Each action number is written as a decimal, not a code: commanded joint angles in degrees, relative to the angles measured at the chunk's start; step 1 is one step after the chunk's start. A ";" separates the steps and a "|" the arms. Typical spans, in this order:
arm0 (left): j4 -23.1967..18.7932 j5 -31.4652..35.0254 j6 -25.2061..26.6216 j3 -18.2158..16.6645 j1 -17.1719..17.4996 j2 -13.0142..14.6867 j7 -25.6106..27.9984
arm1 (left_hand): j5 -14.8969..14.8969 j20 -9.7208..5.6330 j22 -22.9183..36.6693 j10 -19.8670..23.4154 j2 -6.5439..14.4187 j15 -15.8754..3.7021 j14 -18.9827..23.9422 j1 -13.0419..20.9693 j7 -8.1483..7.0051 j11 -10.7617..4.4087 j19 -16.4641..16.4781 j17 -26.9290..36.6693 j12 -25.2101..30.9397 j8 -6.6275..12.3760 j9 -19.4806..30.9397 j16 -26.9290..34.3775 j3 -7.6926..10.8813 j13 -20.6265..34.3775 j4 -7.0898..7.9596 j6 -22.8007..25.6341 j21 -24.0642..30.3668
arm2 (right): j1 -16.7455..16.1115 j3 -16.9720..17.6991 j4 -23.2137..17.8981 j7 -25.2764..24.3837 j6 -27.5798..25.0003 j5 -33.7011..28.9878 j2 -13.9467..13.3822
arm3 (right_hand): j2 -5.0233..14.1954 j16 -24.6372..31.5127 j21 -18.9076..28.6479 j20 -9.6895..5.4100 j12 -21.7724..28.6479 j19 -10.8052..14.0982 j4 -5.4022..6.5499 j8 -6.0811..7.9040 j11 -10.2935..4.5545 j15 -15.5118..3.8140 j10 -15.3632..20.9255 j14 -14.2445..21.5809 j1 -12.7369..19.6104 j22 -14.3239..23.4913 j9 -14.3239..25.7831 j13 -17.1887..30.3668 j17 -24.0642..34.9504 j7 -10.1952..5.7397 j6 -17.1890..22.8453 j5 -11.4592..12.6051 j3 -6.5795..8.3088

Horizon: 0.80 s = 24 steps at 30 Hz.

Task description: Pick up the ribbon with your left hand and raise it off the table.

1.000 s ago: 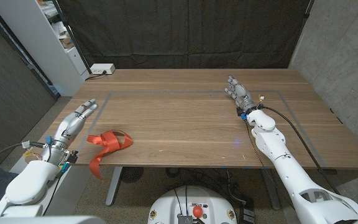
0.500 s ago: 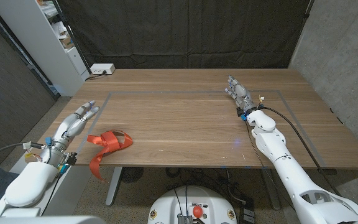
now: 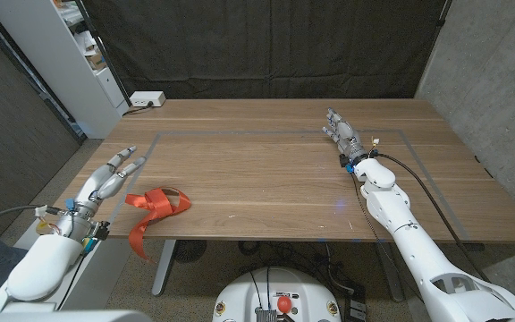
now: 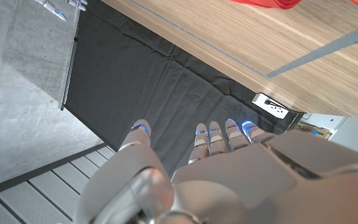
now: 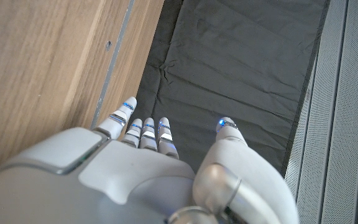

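Lying just right of left robot hand [image 3: 105, 180], apparently untouched: ribbon [image 3: 155, 207]

left hand [image 4: 229, 168] empty, red ribbon [image 4: 278, 3], table [image 4: 241, 43]

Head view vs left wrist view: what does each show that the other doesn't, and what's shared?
Head view alone: the whole right hand, open at the far side, and the ribbon's tail draped over the table's near edge. Left wrist view alone: the back of the left hand, close up. Shared: the crumpled red ribbon, the wooden table, grey tape outline, white power strip and black curtain.
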 commanded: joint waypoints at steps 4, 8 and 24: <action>-3.21 6.71 2.24 -0.79 2.06 -0.44 2.39 | 0.30 0.33 0.21 0.33 -0.04 0.01 0.20 1.21 -0.43 -0.13 -0.12 0.14 0.08 0.34 0.10 0.13 0.30 0.04 -0.86 0.50 -0.17 | 0.13 0.09 0.07 -0.09 0.23 0.15 0.03 | 0.19 0.20 0.57 0.02 0.25 0.24 -0.54 0.23 0.16 0.29 0.51 0.32 0.04 0.30 0.16 0.34 -0.08 0.13 0.40 0.45 0.10; -4.30 8.48 3.05 -0.96 2.50 -0.45 2.76 | 0.31 0.53 0.21 0.35 -0.03 0.00 0.27 1.46 -0.48 -0.20 -0.06 0.14 0.08 0.37 0.10 0.14 0.39 0.05 -1.06 0.60 -0.15 | 0.24 0.12 0.30 -0.11 0.42 0.18 0.12 | 0.18 0.21 0.56 0.00 0.26 0.23 -0.58 0.22 0.12 0.23 0.54 0.37 0.04 0.30 0.17 0.34 -0.08 0.11 0.40 0.46 0.09; -7.08 13.28 5.93 -0.90 3.49 0.29 2.65 | 0.43 0.82 0.19 0.19 0.05 0.10 0.31 2.99 -0.54 -0.10 -0.17 0.14 -0.02 0.29 0.14 0.08 0.94 0.09 -2.22 0.32 -0.24 | 0.24 0.16 0.37 -0.21 0.38 0.06 0.04 | 0.23 0.23 0.57 0.05 0.27 0.24 -0.67 0.23 0.16 0.24 0.62 0.48 -0.01 0.30 0.17 0.34 -0.08 0.10 0.47 0.48 0.06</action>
